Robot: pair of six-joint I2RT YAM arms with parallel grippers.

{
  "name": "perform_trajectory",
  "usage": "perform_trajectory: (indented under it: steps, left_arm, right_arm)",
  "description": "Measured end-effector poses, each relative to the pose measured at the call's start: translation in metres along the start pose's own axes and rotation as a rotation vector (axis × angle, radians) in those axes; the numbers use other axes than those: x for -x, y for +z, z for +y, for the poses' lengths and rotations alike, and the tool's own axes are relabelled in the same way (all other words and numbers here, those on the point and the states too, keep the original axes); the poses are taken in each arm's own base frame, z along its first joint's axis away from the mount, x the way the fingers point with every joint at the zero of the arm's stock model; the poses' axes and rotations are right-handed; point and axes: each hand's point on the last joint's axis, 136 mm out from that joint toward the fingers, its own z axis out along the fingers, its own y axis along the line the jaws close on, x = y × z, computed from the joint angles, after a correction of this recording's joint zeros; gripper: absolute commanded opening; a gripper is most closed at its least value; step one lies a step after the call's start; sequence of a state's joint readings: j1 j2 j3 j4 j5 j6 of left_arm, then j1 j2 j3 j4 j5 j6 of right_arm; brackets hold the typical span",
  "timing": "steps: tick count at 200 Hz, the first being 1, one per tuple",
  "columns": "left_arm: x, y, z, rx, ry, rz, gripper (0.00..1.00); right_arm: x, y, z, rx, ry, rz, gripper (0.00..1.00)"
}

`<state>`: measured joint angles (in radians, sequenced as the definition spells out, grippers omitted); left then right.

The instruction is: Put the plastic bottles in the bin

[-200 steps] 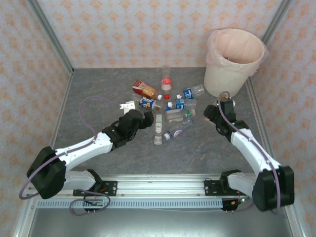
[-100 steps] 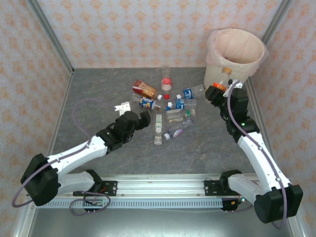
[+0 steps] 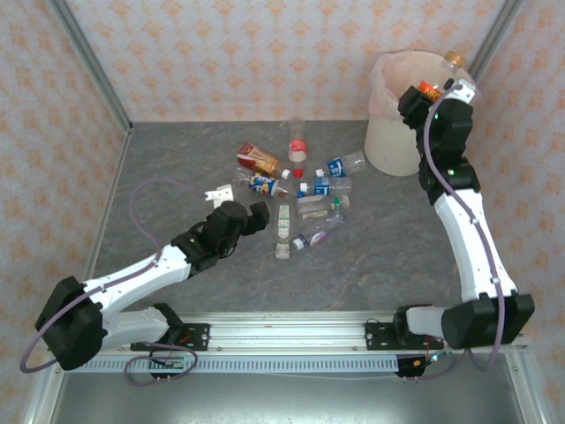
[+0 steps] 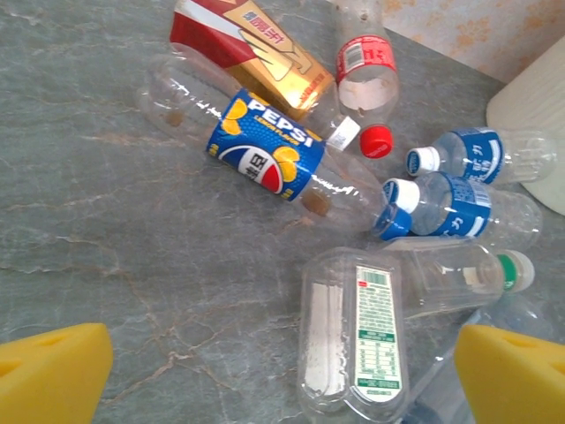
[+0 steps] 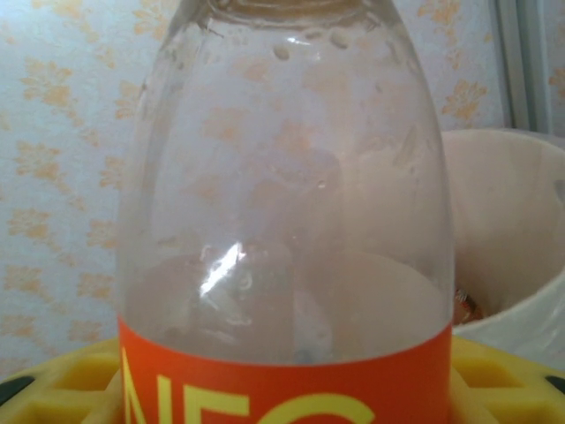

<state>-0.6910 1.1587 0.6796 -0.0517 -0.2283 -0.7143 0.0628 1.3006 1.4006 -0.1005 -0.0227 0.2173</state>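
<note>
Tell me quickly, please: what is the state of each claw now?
Left claw: open, holding nothing, over the loose bottles.
Right claw: closed on a clear bottle with an orange label, over the bin.

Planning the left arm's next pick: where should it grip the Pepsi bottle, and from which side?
Take the Pepsi bottle around its labelled middle, probably from straight above, jaws across its width: it lies flat, and its cap end crowds a blue-labelled bottle.
</note>
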Motion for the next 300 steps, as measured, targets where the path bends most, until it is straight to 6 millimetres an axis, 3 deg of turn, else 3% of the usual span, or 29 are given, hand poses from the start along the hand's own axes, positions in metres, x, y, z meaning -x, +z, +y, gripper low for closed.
perform_trajectory:
  steps: [49,73,132,155,205,231,257,271,283,300]
  left_arm:
    - [-0.021,0.012,-0.011,-0.05,0.019,0.092,1.0]
    - [-0.027,0.017,-0.014,-0.059,0.023,0.118,1.0]
    - [-0.028,0.022,-0.022,-0.072,0.027,0.132,1.0]
    - [-0.027,0.024,-0.024,-0.074,0.031,0.134,1.0]
    - [-0.032,0.028,-0.023,-0.064,0.056,0.151,1.0]
    - [-0.036,0.033,-0.023,-0.055,0.064,0.166,1.0]
    - [-0.043,0.035,-0.025,-0.047,0.098,0.194,1.0]
    - [-0.048,0.034,-0.029,-0.038,0.132,0.208,1.0]
    - [-0.052,0.033,-0.034,-0.029,0.165,0.215,1.0]
    - [-0.057,0.031,-0.042,-0.023,0.206,0.222,1.0]
  right_arm:
    - [0.01,0.084,-0.036,-0.128,-0.05,0.086,0.54]
    - [0.004,0.119,-0.054,-0.182,-0.034,0.133,0.58]
    - [-0.02,0.182,-0.08,-0.283,0.016,0.184,0.65]
    - [-0.028,0.195,-0.088,-0.317,0.036,0.182,0.77]
    - [-0.028,0.196,-0.095,-0.356,0.053,0.169,0.84]
    - [-0.026,0.186,-0.094,-0.358,0.05,0.178,0.86]
    - [-0.02,0.161,-0.088,-0.339,0.054,0.195,0.89]
    - [-0.015,0.141,-0.082,-0.316,0.06,0.198,0.9]
    - [-0.011,0.123,-0.074,-0.281,0.069,0.195,1.0]
    - [-0.009,0.097,-0.066,-0.231,0.089,0.189,0.99]
